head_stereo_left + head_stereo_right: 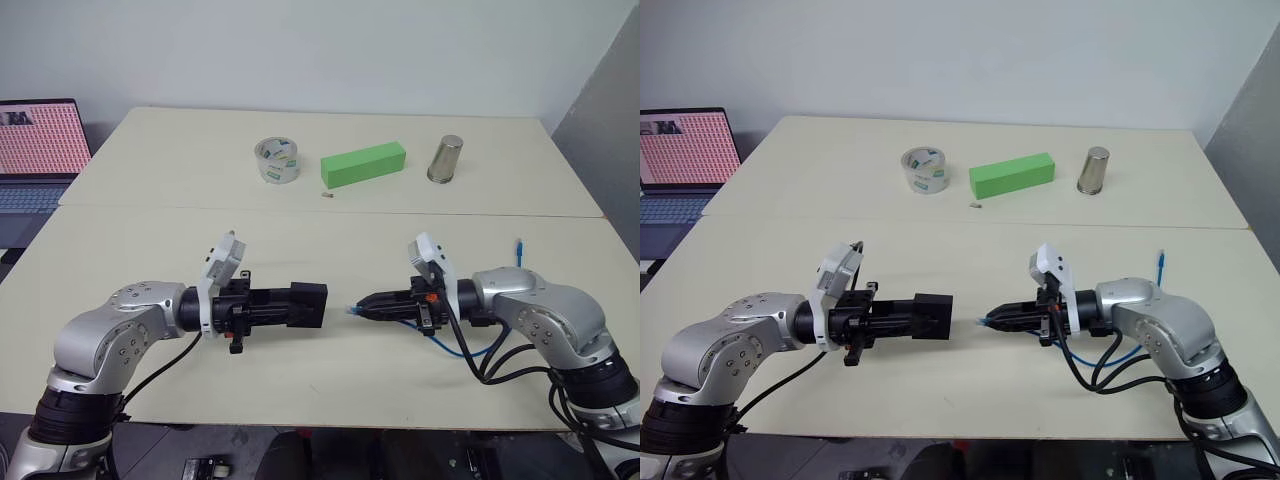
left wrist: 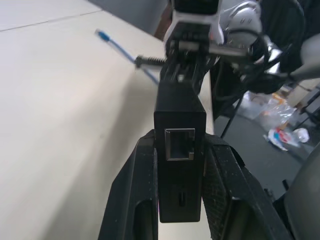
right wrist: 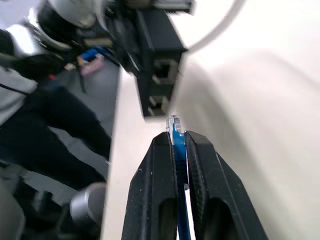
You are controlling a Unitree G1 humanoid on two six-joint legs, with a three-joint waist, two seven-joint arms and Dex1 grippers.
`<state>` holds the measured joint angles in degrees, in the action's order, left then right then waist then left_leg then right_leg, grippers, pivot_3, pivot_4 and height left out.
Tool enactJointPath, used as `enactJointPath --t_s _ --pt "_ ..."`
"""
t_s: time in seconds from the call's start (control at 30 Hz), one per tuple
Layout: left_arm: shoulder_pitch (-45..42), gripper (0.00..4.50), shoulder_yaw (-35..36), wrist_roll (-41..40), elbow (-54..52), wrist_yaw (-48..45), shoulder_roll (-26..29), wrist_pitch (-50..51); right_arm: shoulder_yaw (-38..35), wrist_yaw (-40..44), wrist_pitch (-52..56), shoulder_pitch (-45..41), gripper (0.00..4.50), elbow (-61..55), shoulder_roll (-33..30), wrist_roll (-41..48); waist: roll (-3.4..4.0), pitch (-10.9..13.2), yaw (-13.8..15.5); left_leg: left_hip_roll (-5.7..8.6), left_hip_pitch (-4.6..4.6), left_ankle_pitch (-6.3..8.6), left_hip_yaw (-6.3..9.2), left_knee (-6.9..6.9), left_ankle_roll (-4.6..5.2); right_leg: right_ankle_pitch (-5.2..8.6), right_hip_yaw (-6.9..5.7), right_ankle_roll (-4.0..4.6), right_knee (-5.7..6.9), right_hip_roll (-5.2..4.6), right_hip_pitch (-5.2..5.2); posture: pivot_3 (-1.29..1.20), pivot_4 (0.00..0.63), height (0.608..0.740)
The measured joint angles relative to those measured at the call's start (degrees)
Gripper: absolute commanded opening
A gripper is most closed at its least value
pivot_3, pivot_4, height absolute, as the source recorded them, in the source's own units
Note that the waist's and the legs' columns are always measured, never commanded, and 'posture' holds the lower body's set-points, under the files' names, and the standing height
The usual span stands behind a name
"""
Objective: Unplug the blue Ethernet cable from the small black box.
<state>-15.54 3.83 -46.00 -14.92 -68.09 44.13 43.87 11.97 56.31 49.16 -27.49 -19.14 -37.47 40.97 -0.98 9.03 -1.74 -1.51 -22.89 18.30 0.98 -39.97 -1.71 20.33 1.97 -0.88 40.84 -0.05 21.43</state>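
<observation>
My left gripper (image 1: 281, 306) is shut on the small black box (image 1: 308, 304) and holds it just above the table, near the front edge. The left wrist view shows the box (image 2: 180, 120) between the fingers, with an empty port (image 2: 180, 144) on its near face. My right gripper (image 1: 363, 304) faces it, shut on the plug end of the blue Ethernet cable (image 1: 351, 309). In the right wrist view the clear plug (image 3: 173, 122) sticks out past the fingertips, a small gap away from the box (image 3: 159, 75). The cable loops back under the right arm, and its other end (image 1: 519, 247) lies on the table.
At the back of the table stand a roll of clear tape (image 1: 277, 160), a green block (image 1: 363, 164) and a metal cup (image 1: 445, 159), with a small object (image 1: 327, 195) near the block. An open laptop (image 1: 35, 150) sits beyond the left edge.
</observation>
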Motion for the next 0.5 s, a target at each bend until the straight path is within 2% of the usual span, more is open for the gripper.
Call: enactJointPath --t_s 0.2,0.3,0.4,0.5 --pt "-0.1 0.78 0.0 1.1 1.2 -0.1 0.0 -1.3 0.0 0.0 -0.3 1.3 0.02 0.0 -0.2 -0.7 0.0 0.0 0.0 0.0 -0.01 0.0 0.0 0.0 0.01 0.0 0.01 0.0 0.0 0.0 0.0 0.0 0.15 0.74" --pt "-0.2 0.78 0.0 2.4 1.6 0.1 0.0 -2.5 -0.8 -2.6 -4.7 0.6 0.02 2.8 1.9 -4.2 -0.01 0.0 0.0 0.01 0.01 0.0 -0.01 0.0 0.01 0.0 0.01 0.0 0.0 0.0 -0.01 0.0 0.15 0.74" --pt "-0.1 0.78 -0.1 5.9 3.2 1.7 -0.2 -5.3 -1.6 -10.5 -14.3 -3.1 0.02 13.6 5.1 -13.9 0.01 0.0 -0.1 0.03 0.04 -0.02 -0.06 -0.01 -0.03 0.0 0.06 0.0 0.05 0.0 0.01 0.0 0.15 0.74" --pt "0.2 0.78 -0.6 9.5 4.8 4.3 -2.0 -8.3 -2.0 -24.4 -25.8 -7.6 0.02 29.2 8.7 -27.1 0.01 0.0 0.0 0.02 -0.03 -0.11 -0.13 0.01 -0.2 0.0 0.08 0.0 0.04 -0.01 0.1 0.0 0.15 0.74"
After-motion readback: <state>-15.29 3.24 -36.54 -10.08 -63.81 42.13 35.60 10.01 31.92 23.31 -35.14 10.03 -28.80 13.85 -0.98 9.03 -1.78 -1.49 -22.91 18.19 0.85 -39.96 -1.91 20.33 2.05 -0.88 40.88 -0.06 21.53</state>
